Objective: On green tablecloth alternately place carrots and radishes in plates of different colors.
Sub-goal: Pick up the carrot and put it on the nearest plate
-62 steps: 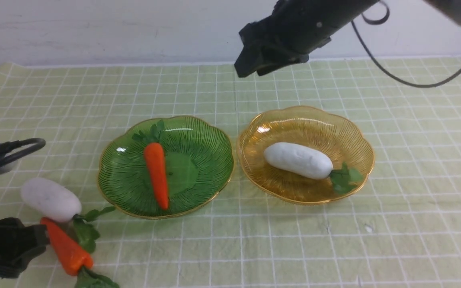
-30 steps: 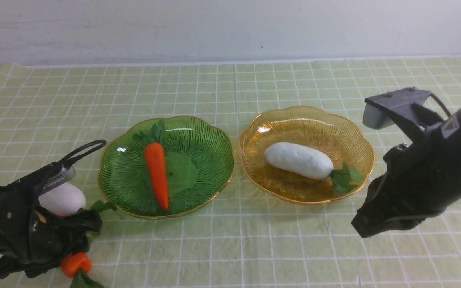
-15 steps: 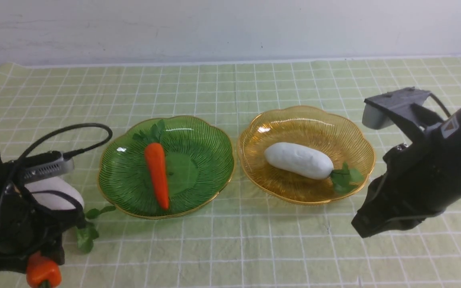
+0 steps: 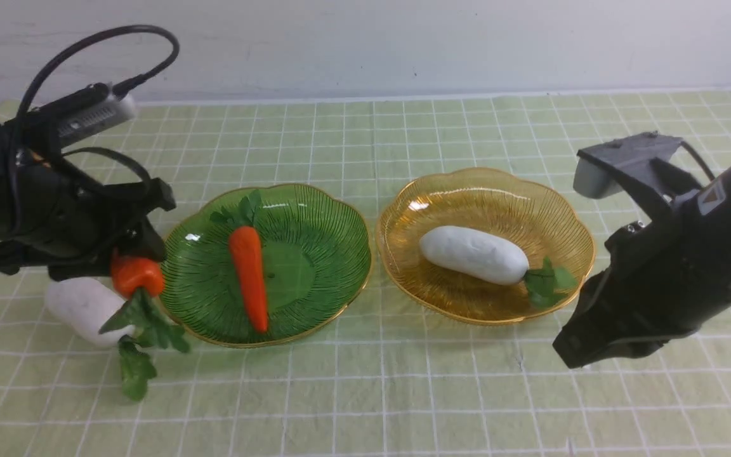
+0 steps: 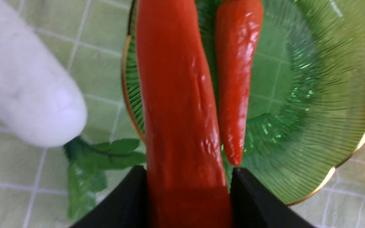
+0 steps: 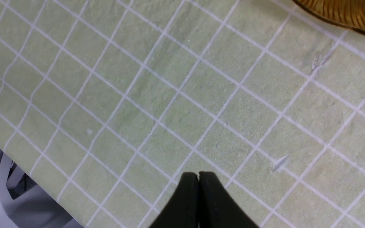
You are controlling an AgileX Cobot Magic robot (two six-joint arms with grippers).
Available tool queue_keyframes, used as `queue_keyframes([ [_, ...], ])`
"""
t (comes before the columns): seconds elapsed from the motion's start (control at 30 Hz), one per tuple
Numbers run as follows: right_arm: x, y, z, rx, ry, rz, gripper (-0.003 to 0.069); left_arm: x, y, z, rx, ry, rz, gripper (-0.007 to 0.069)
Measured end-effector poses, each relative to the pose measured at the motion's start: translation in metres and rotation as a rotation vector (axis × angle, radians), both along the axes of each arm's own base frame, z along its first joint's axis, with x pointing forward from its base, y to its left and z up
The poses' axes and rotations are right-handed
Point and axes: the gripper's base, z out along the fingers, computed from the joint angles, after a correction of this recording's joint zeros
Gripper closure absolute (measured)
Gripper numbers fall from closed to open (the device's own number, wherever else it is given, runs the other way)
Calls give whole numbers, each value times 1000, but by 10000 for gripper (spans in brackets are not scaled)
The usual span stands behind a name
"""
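Note:
On the green tablecloth [image 4: 403, 393] the green plate [image 4: 340, 279] holds one carrot [image 4: 249, 277]. A radish [image 4: 472, 254] lies in the amber plate [image 4: 499, 190]. My left gripper [image 4: 131, 254] is shut on the second carrot [image 4: 136, 274], held in the air just left of the green plate's rim, leaves hanging down. From the left wrist, the held carrot [image 5: 176, 110] runs out between the black fingers [image 5: 249, 199] over the green plate's edge [image 5: 328, 171]. A second radish [image 4: 80, 308] lies on the cloth below it. My right gripper [image 4: 572, 352] hangs shut and empty, right of the amber plate.
The right wrist view has the shut right gripper [image 6: 198, 177] over bare cloth, the amber plate's rim [image 6: 344, 12] at one corner and the table's edge [image 6: 27, 177] at the opposite one. A cable [image 4: 86, 51] loops above my left wrist.
My left gripper has risen with the carrot from the cloth's front left corner to beside the green plate's left rim. The radish on the cloth now shows. The right arm came down to the right of the amber plate.

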Motion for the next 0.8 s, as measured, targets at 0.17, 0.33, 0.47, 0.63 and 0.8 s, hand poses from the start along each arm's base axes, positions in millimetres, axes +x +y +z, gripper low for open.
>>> queue_keyframes([
  [0.17,1,0,0,2,-6,-3,673,33,-17,-26,29,-60,-142,189],
  [0.33,0,0,0,1,-4,-2,673,49,-25,-41,25,-57,-202,42],
  [0.47,0,0,0,0,0,0,673,53,-22,-33,24,-66,-209,-13],
  [0.63,0,0,0,-4,-9,20,673,58,13,-3,66,-68,-139,-15],
  [0.8,0,0,0,-4,-10,24,673,47,73,0,87,70,84,20],
])
